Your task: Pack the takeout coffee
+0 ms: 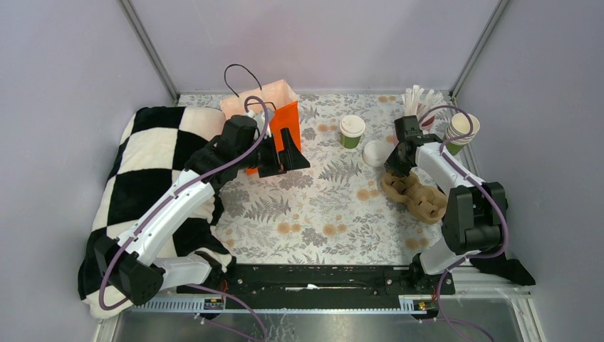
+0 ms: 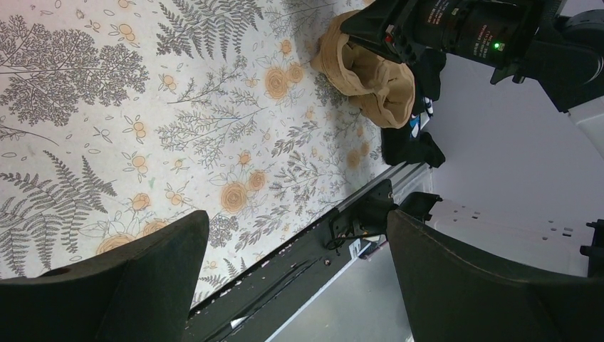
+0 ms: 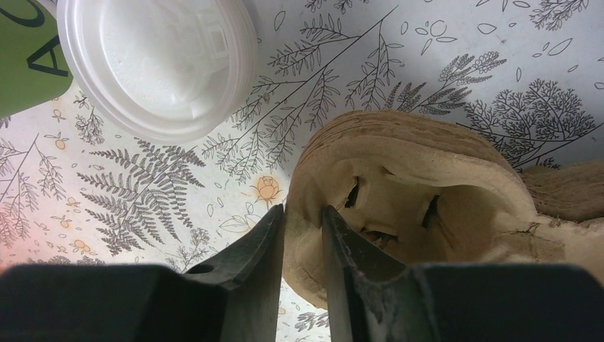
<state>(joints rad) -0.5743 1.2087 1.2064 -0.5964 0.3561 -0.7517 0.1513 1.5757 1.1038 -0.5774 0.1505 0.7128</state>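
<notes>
With the right tool pinched on the rim of the pulp cup carrier and the left tool spread empty, a tug could tear that rim or topple the lidded coffee cup nearby on the tabletop.

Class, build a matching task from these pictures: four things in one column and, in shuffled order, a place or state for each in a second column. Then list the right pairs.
Things
1 takeout coffee
2 cup carrier
3 left gripper
4 lidless cup stack

Places or states
A open, holding nothing
B far right corner of the table
C rim pinched by the right gripper
D upright, lid on, outside the carrier

Pairs: 1-D, 2-C, 3-A, 4-B
</notes>
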